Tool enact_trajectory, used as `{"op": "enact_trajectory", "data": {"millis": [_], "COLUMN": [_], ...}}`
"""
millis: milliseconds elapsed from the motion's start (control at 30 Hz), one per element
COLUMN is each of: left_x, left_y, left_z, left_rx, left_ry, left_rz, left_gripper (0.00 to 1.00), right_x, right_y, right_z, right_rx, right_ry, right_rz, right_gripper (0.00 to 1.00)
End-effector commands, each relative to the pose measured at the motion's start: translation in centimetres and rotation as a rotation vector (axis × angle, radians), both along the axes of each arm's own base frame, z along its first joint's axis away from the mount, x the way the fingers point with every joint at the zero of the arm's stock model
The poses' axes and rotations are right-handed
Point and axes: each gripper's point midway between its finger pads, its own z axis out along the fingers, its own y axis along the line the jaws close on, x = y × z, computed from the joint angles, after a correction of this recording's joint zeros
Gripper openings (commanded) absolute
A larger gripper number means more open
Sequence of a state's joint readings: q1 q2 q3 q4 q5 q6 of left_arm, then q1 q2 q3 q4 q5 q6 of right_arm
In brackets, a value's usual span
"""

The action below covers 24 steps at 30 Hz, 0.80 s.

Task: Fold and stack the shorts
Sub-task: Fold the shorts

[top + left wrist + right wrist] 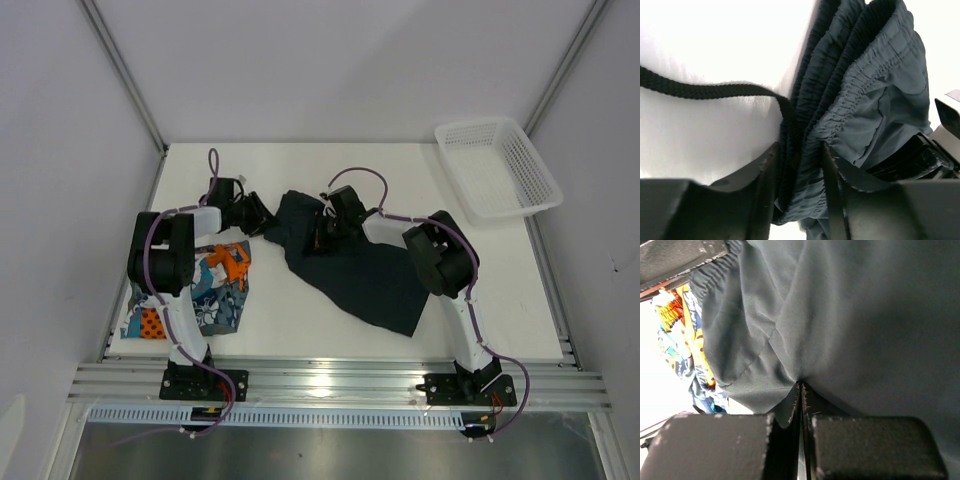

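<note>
Two pairs of shorts are lying on the white table. The dark navy-teal shorts are sprawling across the middle in a crumpled, roughly triangular heap, their far end bunching up between the two grippers. The printed shorts, busy with orange, teal, white and navy, are lying flatter at the near left, partly under the left arm. The plain pair is showing a smooth, thin woven cloth with soft creases, and its waistband is gathering into tight elastic ruffles in the left wrist view. One black braided drawstring is trailing from it across the glossy tabletop. The left gripper is closing around that gathered waistband, with several layers of cloth filling the narrow gap between its black fingers. The right gripper is clamping a fold of the same dark cloth, its blocky pads almost meeting, with only a thin edge of fabric between them. One white mesh plastic basket, rectangular and shallow, is sitting at the far right corner, well apart from both pairs.
</note>
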State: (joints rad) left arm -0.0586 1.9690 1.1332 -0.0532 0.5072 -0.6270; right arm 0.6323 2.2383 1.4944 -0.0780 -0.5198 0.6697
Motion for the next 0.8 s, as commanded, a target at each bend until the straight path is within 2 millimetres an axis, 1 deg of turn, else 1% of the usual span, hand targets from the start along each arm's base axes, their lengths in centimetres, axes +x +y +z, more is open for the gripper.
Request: {"op": "enact_trajectory", "data": {"millis": [0,67,100,267,300,400,433,500,533,600,667,767], "left_x": [-1.5,-1.3,-1.1,-0.8,-0.8,-0.9,-1.0,-1.0,-1.0,-1.2,-1.3,-1.7], "left_y": [-1.1,-0.8,-0.7,-0.8,-0.8,-0.3,-0.1,0.4,0.4,0.9,1.1,1.4], "left_z": [-1.9,-1.6,-1.1,-0.4,-0.3,-0.1,-0.1,0.2,0.5,0.3,0.2,0.2], "left_rx": [-0.018,0.001,0.006,-0.007,-0.004,0.022,0.033,0.062,0.070,0.096,0.112,0.131], "left_ry": [0.049,0.024,0.008,-0.024,-0.024,-0.024,-0.026,-0.027,-0.033,-0.023,-0.021,-0.010], "left_rz": [-0.031,-0.027,-0.024,-0.047,-0.048,-0.048,-0.051,-0.039,-0.041,-0.027,-0.025,-0.017], "left_gripper": [0.42,0.39,0.39,0.38,0.35,0.30,0.29,0.28,0.28,0.28,0.27,0.27], "right_x": [-0.1,-0.2,-0.2,-0.5,-0.6,-0.7,-0.8,-0.7,-0.4,-0.1,0.3,0.7], "right_y": [-1.1,-1.3,-1.3,-1.9,-2.0,-3.0,-3.6,-4.3,-4.9,-5.3,-5.7,-6.2], "right_z": [-1.4,-1.4,-1.4,-1.8,-1.8,-2.4,-2.5,-2.6,-2.2,-1.7,-0.7,0.3], "right_rx": [-0.079,-0.083,-0.084,-0.118,-0.127,-0.184,-0.211,-0.233,-0.235,-0.232,-0.240,-0.281], "right_ry": [-0.009,-0.011,-0.012,-0.022,-0.021,-0.027,-0.023,-0.032,-0.033,-0.042,-0.061,-0.087], "right_rz": [-0.001,0.005,0.007,0.031,0.033,0.054,0.052,0.064,0.059,0.057,0.053,0.053], "right_gripper": [0.00,0.00,0.00,0.00,0.00,0.00,0.00,0.00,0.00,0.00,0.00,0.00]}}
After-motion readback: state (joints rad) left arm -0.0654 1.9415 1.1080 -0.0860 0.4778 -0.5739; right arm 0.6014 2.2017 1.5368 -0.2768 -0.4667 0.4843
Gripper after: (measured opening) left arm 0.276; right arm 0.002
